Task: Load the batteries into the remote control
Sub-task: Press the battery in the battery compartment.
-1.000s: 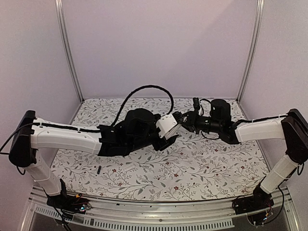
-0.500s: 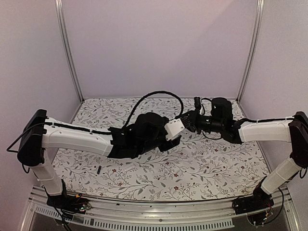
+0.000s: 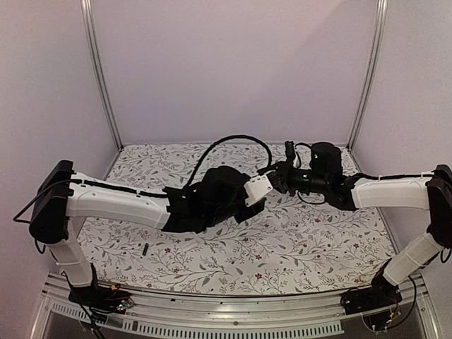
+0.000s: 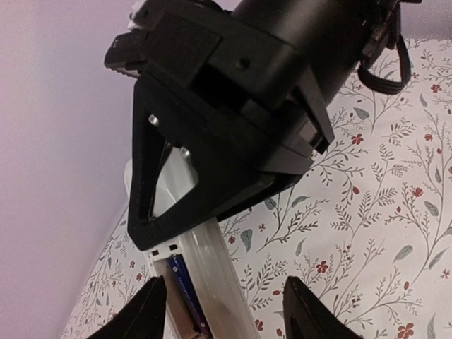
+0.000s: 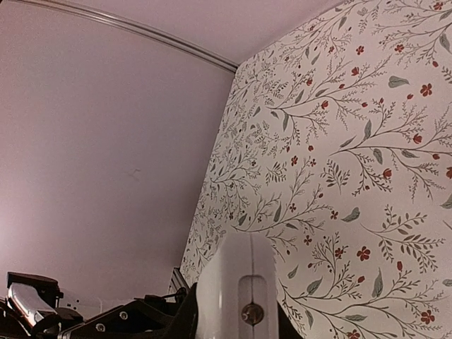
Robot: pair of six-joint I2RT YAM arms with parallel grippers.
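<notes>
The left gripper (image 4: 224, 312) has its jaws spread with nothing pinched between them. One of its fingers (image 4: 150, 314) sits just beside the edge of the remote control (image 4: 212, 272), and the other stands off on the far side. The white bar runs straight out ahead of this gripper, between the fingers, with its open bay facing the wrist camera. One battery (image 4: 185, 296) already lies lengthwise in that bay, close to the near finger; whether it is pushed fully home cannot be told.

Further ahead, the right gripper (image 5: 238, 318) is clamped on the far part of the remote control and holds it in the air above the table (image 3: 318, 240). The second battery (image 3: 143, 248) lies well behind and below the left gripper, on the cloth near that arm's base.

The step in hand looks like seating the first cell. To do it well, the left fingers should close slowly and square to the bar, pressing the cell down into the bay without levering the remote sideways against the other grip. The right arm should hold firm and level, bay upward, so the cell cannot roll out. Only then should the left gripper draw straight back, clear of the bay walls, and go for the loose cell.
</notes>
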